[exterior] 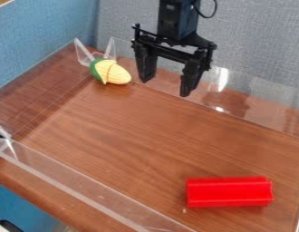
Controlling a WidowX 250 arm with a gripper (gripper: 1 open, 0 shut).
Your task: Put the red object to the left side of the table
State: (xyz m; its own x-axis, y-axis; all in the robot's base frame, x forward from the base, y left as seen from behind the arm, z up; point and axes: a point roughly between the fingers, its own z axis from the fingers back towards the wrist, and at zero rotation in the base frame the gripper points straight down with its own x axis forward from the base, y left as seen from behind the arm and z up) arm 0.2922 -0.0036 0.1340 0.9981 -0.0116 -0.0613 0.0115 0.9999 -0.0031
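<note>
The red object (229, 191) is a bright red elongated block lying flat near the front right corner of the table (128, 122), a dark wood-grain top. My gripper (167, 80) hangs at the far middle of the table, fingers pointing down and spread wide apart with nothing between them. It is far from the red block, up and to the left of it in the camera view.
A yellow-and-green corn-like toy (110, 72) lies at the far left, just left of the gripper. Low clear acrylic walls (67, 186) border the tabletop on all sides. A blue panel (49, 27) stands behind on the left.
</note>
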